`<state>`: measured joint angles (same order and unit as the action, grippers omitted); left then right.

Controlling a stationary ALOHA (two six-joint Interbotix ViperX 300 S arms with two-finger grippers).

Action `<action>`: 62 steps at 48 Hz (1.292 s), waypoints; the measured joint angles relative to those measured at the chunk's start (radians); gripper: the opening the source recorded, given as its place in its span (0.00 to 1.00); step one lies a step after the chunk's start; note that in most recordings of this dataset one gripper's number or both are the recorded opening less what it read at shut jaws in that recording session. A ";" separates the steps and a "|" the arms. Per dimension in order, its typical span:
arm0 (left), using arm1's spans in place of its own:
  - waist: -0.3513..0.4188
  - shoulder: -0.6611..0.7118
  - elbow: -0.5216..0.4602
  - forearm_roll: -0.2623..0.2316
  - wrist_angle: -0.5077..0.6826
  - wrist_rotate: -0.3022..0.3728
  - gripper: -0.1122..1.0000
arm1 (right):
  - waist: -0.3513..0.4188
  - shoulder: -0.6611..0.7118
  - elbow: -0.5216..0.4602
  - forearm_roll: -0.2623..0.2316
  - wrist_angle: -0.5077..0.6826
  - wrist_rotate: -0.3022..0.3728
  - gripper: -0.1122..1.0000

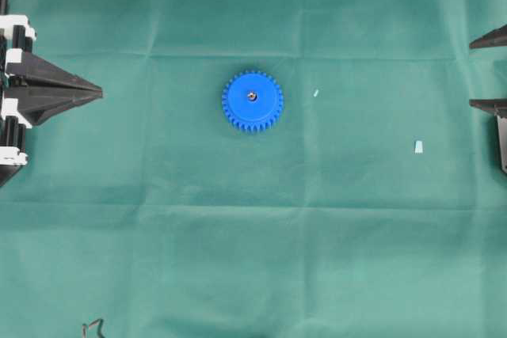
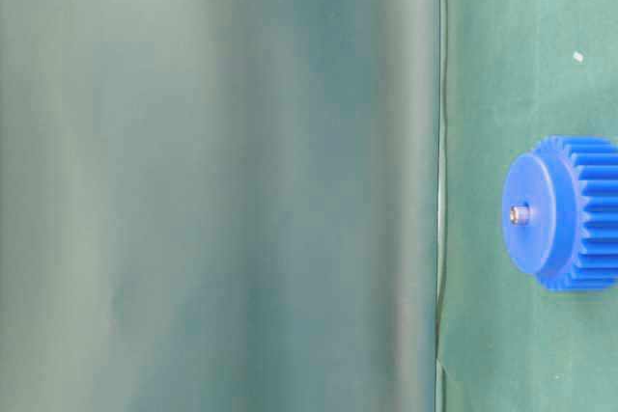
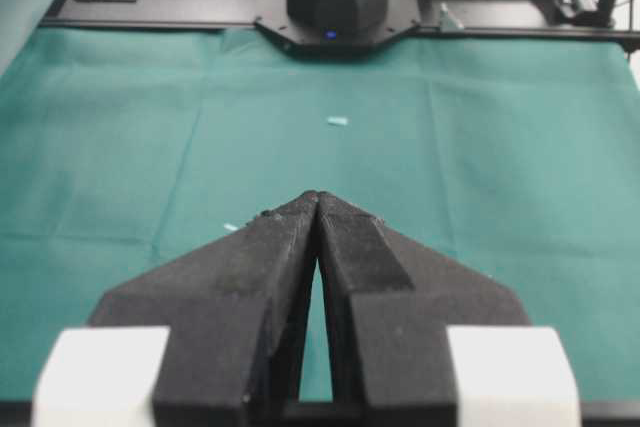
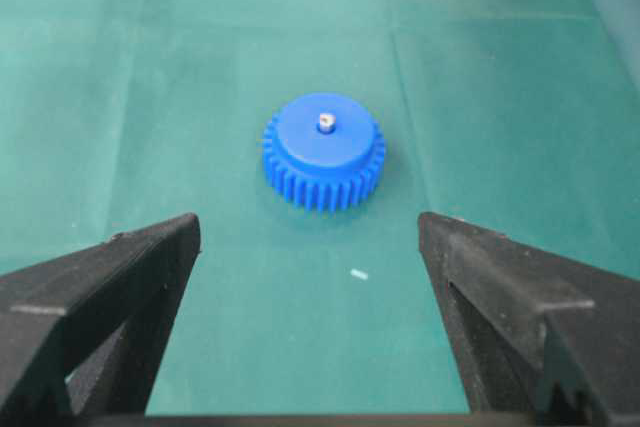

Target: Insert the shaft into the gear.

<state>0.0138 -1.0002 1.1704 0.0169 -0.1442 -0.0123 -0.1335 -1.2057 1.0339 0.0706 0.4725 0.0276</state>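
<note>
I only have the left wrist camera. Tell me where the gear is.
Observer: The gear lies flat on the cloth, central in the overhead view.
Operator: Report the shaft.
Observer: The shaft stands in the gear's centre hole, its tip just proud of the hub.
Operator: Now the right gripper.
Observer: The right gripper is open, clear of the gear, holding nothing.
</note>
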 measured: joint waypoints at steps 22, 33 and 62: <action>-0.002 -0.002 0.002 0.000 0.015 0.000 0.10 | 0.002 0.000 -0.002 0.000 -0.015 0.000 0.96; -0.002 -0.002 0.000 0.000 0.014 0.000 0.10 | 0.002 0.000 0.000 0.000 -0.014 0.000 0.96; -0.002 0.000 0.002 0.000 0.015 0.000 0.10 | 0.000 0.000 0.000 -0.002 -0.015 0.000 0.96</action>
<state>0.0123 -1.0002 1.1720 0.0169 -0.1289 -0.0123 -0.1335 -1.2057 1.0339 0.0690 0.4571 0.0276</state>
